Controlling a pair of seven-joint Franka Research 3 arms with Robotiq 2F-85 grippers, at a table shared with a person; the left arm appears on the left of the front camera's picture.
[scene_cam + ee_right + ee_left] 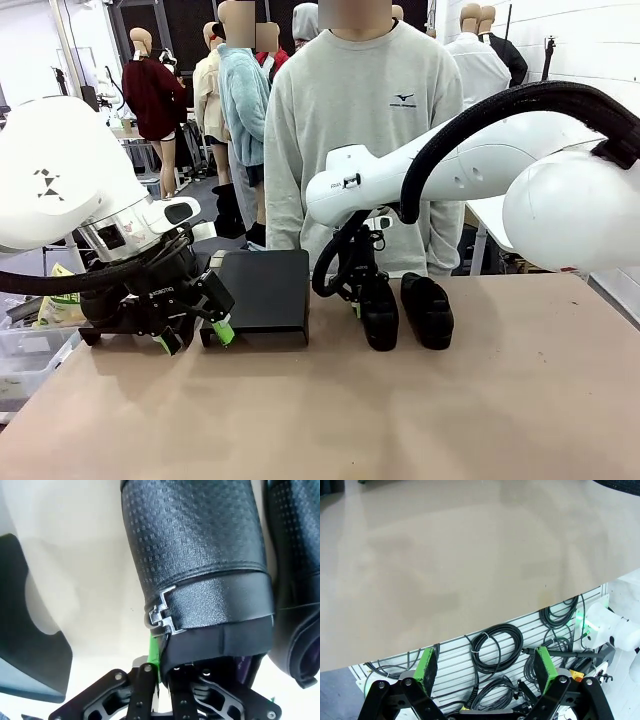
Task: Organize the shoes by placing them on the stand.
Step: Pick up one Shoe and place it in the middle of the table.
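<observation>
**Tan table (400,420): right gripper (360,298) clamped on one shoe, left gripper (195,338) hanging wide**

Across the table, a person in a grey sweatshirt (365,130) stands at the far edge, behind the work area. A black stand (265,290) sits on the table left of centre. To its right lie two black shoes, side by side and just apart, toes pointing toward the robot.

The right arm reaches over from the right and comes down behind the gripped shoe (380,315), the one nearer the stand. Its fingers are drawn close together on the rear collar of that shoe. In the right wrist view the green pad (154,655) presses against the outside of the collar, just below a small metal buckle (160,614), and the shoe's textured upper (195,555) runs away from the camera. The sole rests on the table. The second shoe (428,310) lies untouched alongside, showing at the right edge of the right wrist view (295,580). The stand's dark corner (30,650) shows at that view's left.

The left gripper hangs well above the table's left side, in front of the stand's left end. Its fingers are spread wide with nothing between them. In the left wrist view the two green pads (427,665) stand well apart over the table's edge (470,555) and coiled black cables (497,645) below it.
</observation>
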